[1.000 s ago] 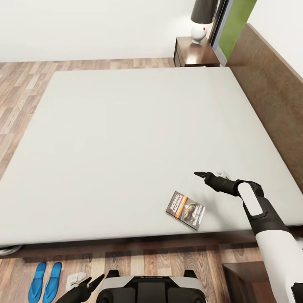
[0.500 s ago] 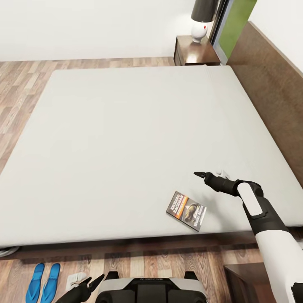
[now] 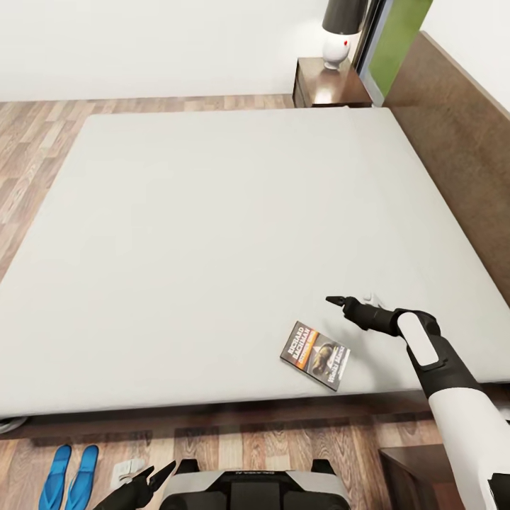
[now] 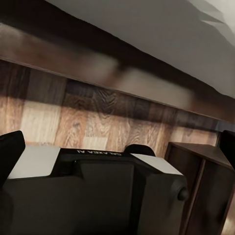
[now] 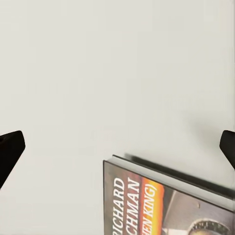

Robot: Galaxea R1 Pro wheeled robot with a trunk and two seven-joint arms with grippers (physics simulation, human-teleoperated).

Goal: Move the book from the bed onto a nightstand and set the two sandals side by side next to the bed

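Near the bed's (image 3: pixel 212 234) front edge the thin, light paperback (image 3: pixel 315 355) lies flat, so I'd pinch its overhang-free spine edge; right gripper (image 3: pixel 348 303) wide open, empty, left gripper's (image 3: pixel 145 482) jaws parted, empty.

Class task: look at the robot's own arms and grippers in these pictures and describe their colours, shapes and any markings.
The right arm is a rounded white tube that turns black toward the wrist, with a white oval panel on the black section. The right gripper is black with slim, pointed fingers. The left gripper is also black, with two thin tapered fingers. No cables or lettering can be made out on either arm.
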